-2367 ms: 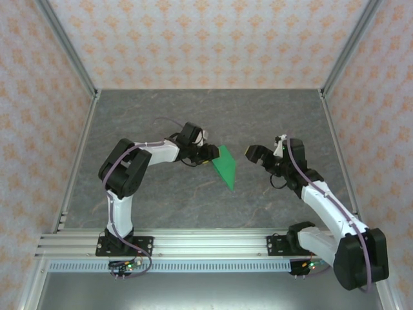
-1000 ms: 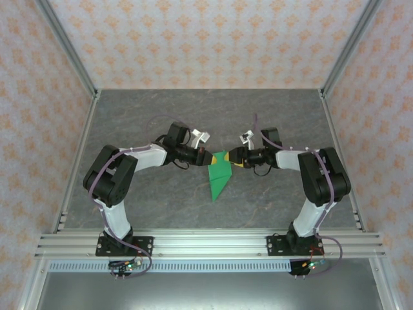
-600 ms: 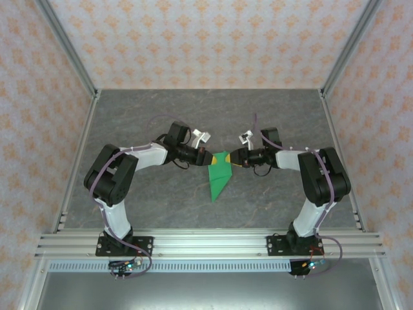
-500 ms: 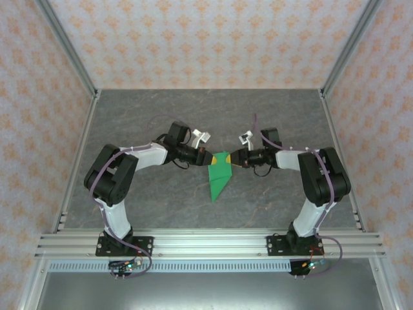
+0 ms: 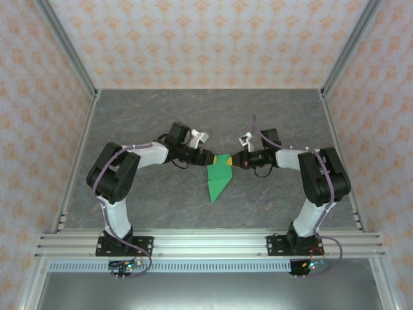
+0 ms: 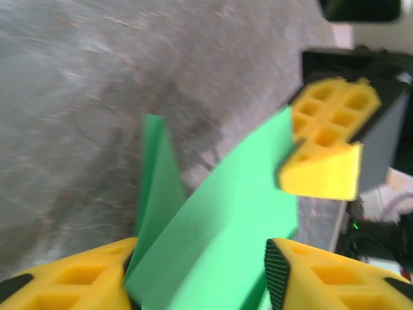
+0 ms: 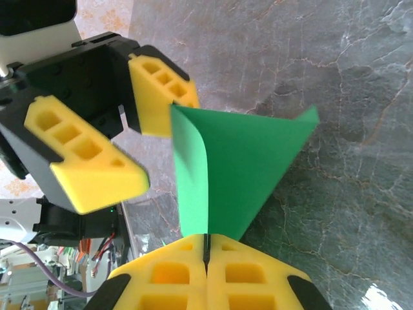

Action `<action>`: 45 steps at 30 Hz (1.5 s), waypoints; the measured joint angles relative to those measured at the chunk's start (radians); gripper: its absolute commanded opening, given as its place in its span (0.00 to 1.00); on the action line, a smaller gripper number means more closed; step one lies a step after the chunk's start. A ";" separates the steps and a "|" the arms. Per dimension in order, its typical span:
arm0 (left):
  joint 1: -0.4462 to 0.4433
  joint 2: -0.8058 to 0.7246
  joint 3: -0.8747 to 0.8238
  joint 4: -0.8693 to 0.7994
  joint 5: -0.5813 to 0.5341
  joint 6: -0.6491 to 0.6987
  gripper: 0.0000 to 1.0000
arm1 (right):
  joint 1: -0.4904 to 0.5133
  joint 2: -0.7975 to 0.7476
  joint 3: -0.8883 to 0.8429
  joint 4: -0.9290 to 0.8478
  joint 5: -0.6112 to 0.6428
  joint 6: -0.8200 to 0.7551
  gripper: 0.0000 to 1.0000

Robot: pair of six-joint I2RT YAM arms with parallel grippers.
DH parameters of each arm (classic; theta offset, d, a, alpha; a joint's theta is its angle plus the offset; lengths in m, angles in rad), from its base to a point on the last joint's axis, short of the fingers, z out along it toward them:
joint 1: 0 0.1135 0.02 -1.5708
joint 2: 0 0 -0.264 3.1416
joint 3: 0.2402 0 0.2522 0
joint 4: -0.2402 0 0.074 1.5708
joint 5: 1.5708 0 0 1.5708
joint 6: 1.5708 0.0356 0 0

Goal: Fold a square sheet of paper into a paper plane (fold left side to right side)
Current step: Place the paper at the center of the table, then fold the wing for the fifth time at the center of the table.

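The green sheet of paper (image 5: 218,181) is folded into a pointed shape, its tip toward the near edge of the table. My right gripper (image 5: 234,161) is shut on its upper right corner; in the right wrist view the paper (image 7: 251,161) runs straight into the closed pads (image 7: 206,248). From the left, my left gripper (image 5: 211,158) stands open around the paper's other upper edge. In the left wrist view the sheet (image 6: 219,232) lies loose between the parted fingers (image 6: 71,281), with a gap on the right side. The right gripper (image 6: 316,145) faces it there.
The grey stone-look table (image 5: 213,116) has free room all round the paper. Patterned walls and metal posts (image 5: 68,48) enclose it. An aluminium rail (image 5: 206,242) with both arm bases runs along the near edge.
My right gripper closed onto the paper's right corner. My left gripper then opened and let go. The paper has barely shifted.
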 measured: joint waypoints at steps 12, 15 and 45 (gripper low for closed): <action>-0.078 -0.433 -0.089 -0.167 -0.513 0.058 0.58 | 0.003 0.000 0.044 -0.048 0.093 0.112 0.04; -0.175 -0.494 -0.095 -0.226 -0.588 0.071 0.57 | 0.010 0.004 0.079 -0.075 0.115 0.139 0.04; -0.632 0.123 0.352 -0.690 -1.150 -0.048 0.46 | 0.024 0.101 0.191 -0.262 0.169 0.199 0.03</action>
